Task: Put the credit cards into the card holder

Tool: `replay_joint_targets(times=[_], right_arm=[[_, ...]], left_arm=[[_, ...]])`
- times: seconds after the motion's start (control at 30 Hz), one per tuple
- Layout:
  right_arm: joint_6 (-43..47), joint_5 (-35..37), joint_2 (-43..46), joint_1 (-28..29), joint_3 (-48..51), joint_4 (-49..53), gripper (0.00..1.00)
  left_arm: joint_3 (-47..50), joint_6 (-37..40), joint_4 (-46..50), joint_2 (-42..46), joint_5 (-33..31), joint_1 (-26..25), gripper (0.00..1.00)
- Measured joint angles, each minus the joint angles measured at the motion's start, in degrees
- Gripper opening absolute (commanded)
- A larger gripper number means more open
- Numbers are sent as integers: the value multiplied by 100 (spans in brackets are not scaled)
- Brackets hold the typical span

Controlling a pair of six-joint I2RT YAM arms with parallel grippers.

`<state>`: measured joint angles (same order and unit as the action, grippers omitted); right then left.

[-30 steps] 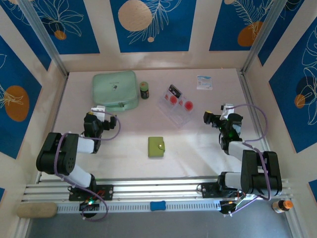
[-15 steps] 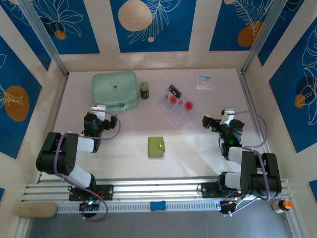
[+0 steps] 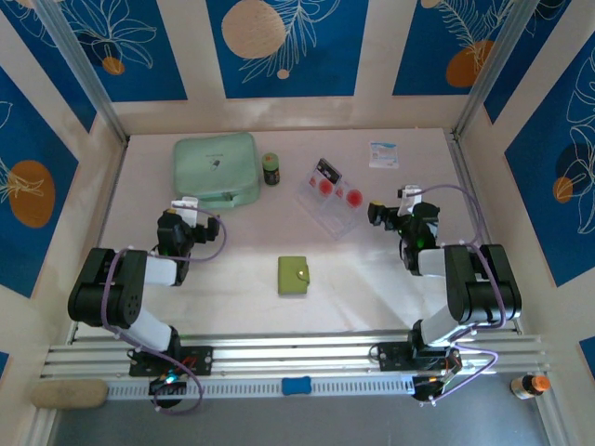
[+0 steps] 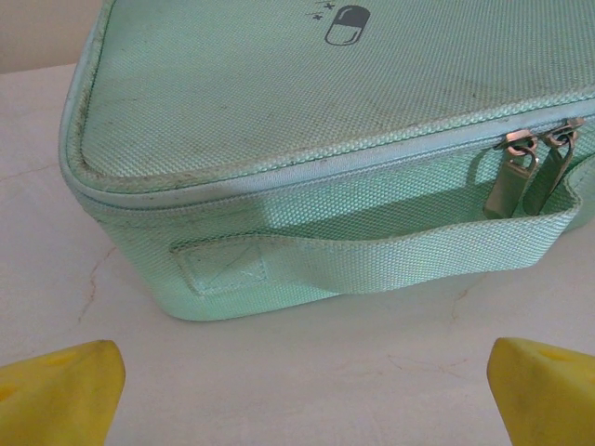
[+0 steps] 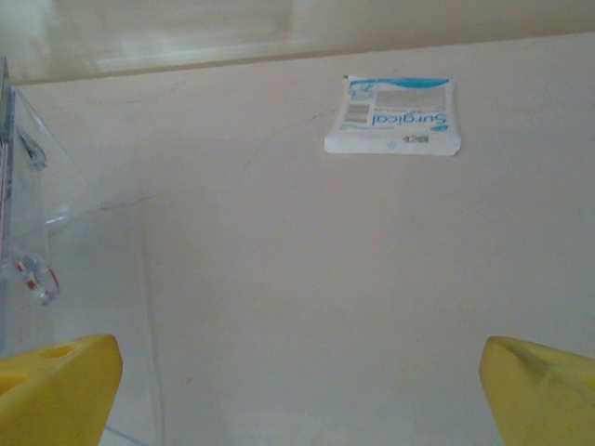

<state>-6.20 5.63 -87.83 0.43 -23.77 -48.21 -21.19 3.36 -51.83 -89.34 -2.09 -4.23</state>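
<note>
Since a second ago: right gripper (image 3: 389, 209) swung left and farther out over the table (image 3: 232, 251), now just beside the right end of the clear tray (image 3: 337, 221). Left gripper (image 3: 186, 212), credit cards (image 3: 324, 184) and card holder (image 3: 294, 275) in the same places as before.

Right jaws spread wide, one yellow fingertip (image 5: 56, 386) in each lower corner of the wrist view, gripping nothing. Aimed straight at a surgical packet (image 5: 392, 115), with the tray wall at the left edge of that view. Left jaws likewise wide and empty, facing the mint-green zip case (image 4: 279, 121) at close range.

Credit cards: inside the tray, off to the left of the right gripper rather than ahead of it. Set along the tray's far-right edge, far-left to near-right as seen from above. Hard to tell whether flat or leaning. Near the right arm, well apart from the left one.

Card holder: shut, on the table near the middle, between the two arms and closer to them than the tray.

By this reading, calls for a leftward turn of the right wrist before any reach, to bring a card's edge between the open fingers. Leaves the holder, still to be opened, to the left arm, probably.
</note>
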Motion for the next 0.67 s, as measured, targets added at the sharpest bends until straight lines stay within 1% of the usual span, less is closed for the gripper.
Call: replay_joint_targets(times=[0.67], right_arm=[[0, 66, -2, 20, 4, 162, 99]], left_arm=[[0, 0, 0, 0, -9, 0, 100]])
